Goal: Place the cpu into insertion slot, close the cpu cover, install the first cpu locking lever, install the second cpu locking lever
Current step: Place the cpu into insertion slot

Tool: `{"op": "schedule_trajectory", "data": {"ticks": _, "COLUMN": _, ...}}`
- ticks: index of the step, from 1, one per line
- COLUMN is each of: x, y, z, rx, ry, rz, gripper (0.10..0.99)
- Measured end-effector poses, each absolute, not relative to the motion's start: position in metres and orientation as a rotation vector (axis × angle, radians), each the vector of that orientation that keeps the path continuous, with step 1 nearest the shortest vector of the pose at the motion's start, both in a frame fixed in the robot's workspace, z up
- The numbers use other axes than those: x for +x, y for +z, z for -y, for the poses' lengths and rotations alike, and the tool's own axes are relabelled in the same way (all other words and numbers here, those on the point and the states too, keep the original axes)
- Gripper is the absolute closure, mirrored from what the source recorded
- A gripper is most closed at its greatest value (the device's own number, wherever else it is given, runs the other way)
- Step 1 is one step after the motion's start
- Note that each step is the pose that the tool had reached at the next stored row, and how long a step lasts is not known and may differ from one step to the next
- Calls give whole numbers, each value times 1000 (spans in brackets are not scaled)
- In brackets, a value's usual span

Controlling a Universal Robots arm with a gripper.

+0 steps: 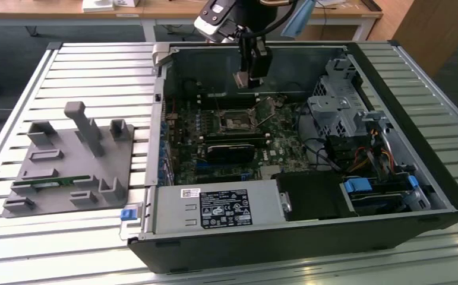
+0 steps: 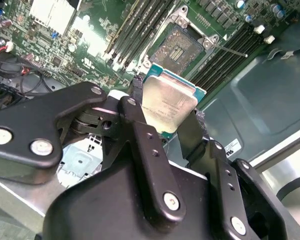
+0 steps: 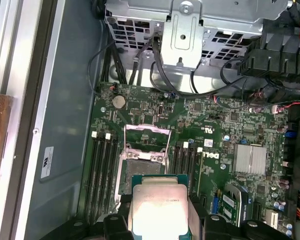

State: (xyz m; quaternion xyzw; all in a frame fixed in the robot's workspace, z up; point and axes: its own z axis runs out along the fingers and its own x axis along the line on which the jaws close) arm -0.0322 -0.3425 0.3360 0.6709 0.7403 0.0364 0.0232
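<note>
- Exterior view: gripper (image 1: 249,83) hanging over the far part of the green circuit board (image 1: 212,148), inside an open computer case (image 1: 442,196) lying on a slatted table (image 1: 94,65). Below it and a little nearer the camera, the insertion slot (image 1: 237,120), dark and bare.
- Same view: white printed label (image 1: 222,208) on the grey power supply (image 1: 169,208) at the case's near edge, its print too small to make out. Grey fixture (image 1: 70,160) on the table at the exterior view's left, well apart from the case.
- Second wrist view: clenched on the cpu (image 2: 169,102), black fingers (image 2: 138,92) pressed to two opposite edges, pale metal face toward the camera. Faint print on that face, not legible. Beyond the chip and clear of it, the empty slot, with a thin locking lever (image 2: 230,50) jutting out beside it.
- First wrist view: cpu held above the board, just short of the slot. The cpu cover (image 3: 146,136) swung open, on the side of the slot away from the chip.
- Same view, writing: white label (image 3: 47,162) on the grey case wall, small white sticker (image 3: 208,142) on the board, white lettering beside the memory slots (image 3: 102,170).
</note>
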Motion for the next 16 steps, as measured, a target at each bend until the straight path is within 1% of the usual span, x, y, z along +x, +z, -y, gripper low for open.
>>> {"op": "schedule_trajectory", "data": {"ticks": 16, "x": -33, "y": 321, "z": 342, "rx": 2144, "ry": 109, "rz": -2226, "gripper": 557}}
